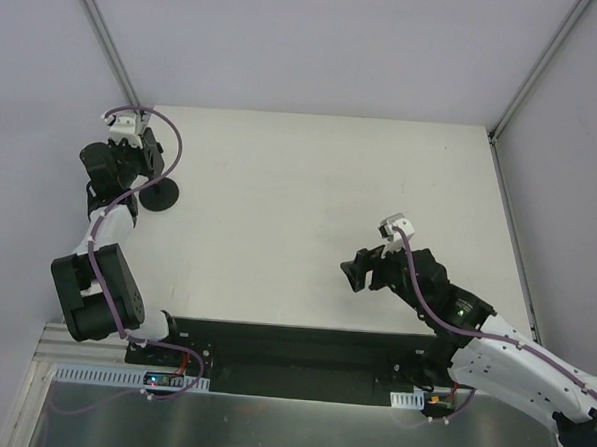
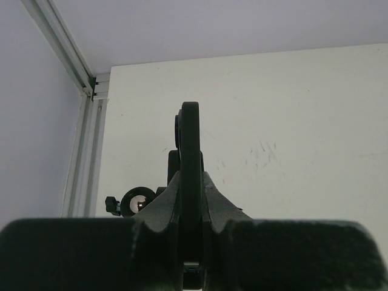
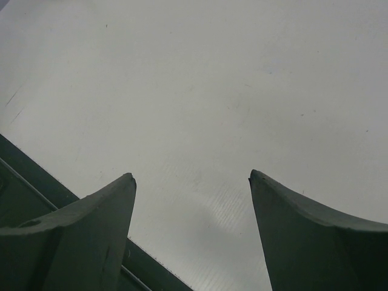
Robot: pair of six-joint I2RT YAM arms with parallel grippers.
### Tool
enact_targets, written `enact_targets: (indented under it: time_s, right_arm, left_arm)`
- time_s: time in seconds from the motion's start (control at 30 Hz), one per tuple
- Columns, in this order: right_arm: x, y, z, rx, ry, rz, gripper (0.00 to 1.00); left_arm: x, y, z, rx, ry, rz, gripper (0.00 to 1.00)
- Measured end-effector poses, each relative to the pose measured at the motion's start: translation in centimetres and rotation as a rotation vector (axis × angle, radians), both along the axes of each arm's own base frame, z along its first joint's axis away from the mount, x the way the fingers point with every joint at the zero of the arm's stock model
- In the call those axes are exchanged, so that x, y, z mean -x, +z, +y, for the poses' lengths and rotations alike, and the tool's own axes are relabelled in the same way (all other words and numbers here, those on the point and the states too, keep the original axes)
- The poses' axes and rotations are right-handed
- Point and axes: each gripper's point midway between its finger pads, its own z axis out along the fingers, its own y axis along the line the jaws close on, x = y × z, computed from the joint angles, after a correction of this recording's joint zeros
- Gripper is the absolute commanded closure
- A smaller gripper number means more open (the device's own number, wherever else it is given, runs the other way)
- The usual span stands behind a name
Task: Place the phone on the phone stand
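Pinching the slim black phone (image 2: 190,142) edge-on is the left end effector (image 2: 191,182); the right end effector (image 3: 191,179) gapes.

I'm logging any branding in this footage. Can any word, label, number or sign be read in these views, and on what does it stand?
None can be read.
The phone, seen edge-on in the shut left hand, the phone stand, the open right hand and the table show no markings.
The small electronics at the near edge are too small to read.
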Motion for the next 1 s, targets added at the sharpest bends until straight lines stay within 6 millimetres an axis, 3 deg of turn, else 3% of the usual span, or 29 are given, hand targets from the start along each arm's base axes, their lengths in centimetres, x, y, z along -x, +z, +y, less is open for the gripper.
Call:
enact_targets:
  time_s: [0.5,0.53,0.57,0.6,0.63,0.67,0.83,1.0]
  right_arm:
    - [-0.1,-0.7,0.2,0.01,0.016,0.027,0.23]
    - [-0.1,-0.6,0.2,0.01,0.015,0.027,0.23]
    - [-0.1,-0.6,0.2,0.01,0.015,0.027,0.23]
    - [-0.1,-0.6,0.2,0.01,0.015,0.027,0.23]
    - [-0.1,-0.6,0.2,0.01,0.016,0.027,0.22]
    - [-0.1,-0.6,0.2,0.01,0.016,0.027,0.23]
    - [-0.1,-0.8,0.2,0.013,0.016,0.031,0.19]
    - [-0.7,-1.4,-1.1,0.076,-0.056,0.065,0.13]
  left_arm:
    - [-0.4,0.1,1.5,0.014,-0.013,0.002,1.0]
    - [-0.4,0.1,1.5,0.013,-0.013,0.001,0.95]
    - [-0.4,0.1,1.5,0.012,-0.013,0.0,0.79]
    - [-0.4,0.0,1.5,0.012,-0.013,-0.001,0.37]
    - [-0.4,0.1,1.5,0.013,-0.01,-0.007,0.05]
    - [-0.4,0.2,1.6,0.005,-0.006,-0.02,0.01]
    - [0.0,2.3,1.7,0.027,0.029,-0.083,0.01]
    - [2.4,6.3,0.9,0.089,0.072,-0.174,0.03]
